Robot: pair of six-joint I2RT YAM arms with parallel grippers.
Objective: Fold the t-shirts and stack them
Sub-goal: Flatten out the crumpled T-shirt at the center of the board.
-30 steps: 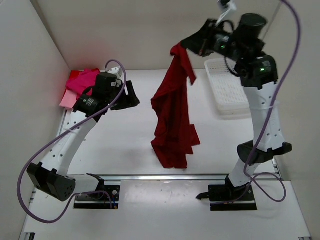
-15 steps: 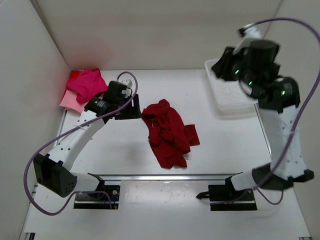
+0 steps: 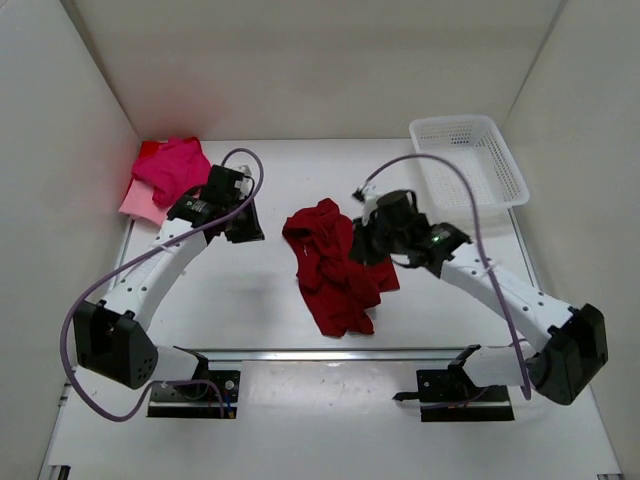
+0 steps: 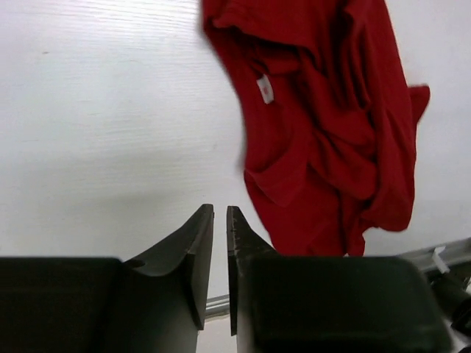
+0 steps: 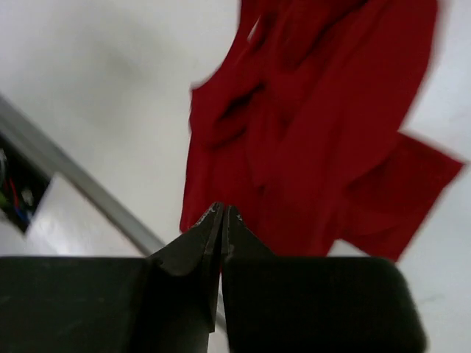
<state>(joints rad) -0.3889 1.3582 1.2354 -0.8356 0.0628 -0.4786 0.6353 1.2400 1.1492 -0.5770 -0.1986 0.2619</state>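
Note:
The dark crimson t-shirt (image 3: 330,268) lies crumpled in a heap at the middle of the table; it also fills the top of the left wrist view (image 4: 324,125) and the right wrist view (image 5: 316,125). A hot pink t-shirt (image 3: 172,168) sits bunched on a pale pink one (image 3: 138,204) in the far left corner. My left gripper (image 3: 249,224) (image 4: 219,210) hovers just left of the crimson heap, jaws a thin slit apart with nothing between them. My right gripper (image 3: 363,244) (image 5: 223,209) hangs over the heap's right edge, shut and empty.
A white mesh basket (image 3: 470,160) stands at the back right against the wall. White walls close in the table on the left, back and right. A metal rail (image 3: 330,353) runs along the near edge by the arm bases.
The crimson shirt, held high by my right gripper a second ago, has dropped into a heap. The right arm swung down beside it. My left gripper closed and edged toward the heap.

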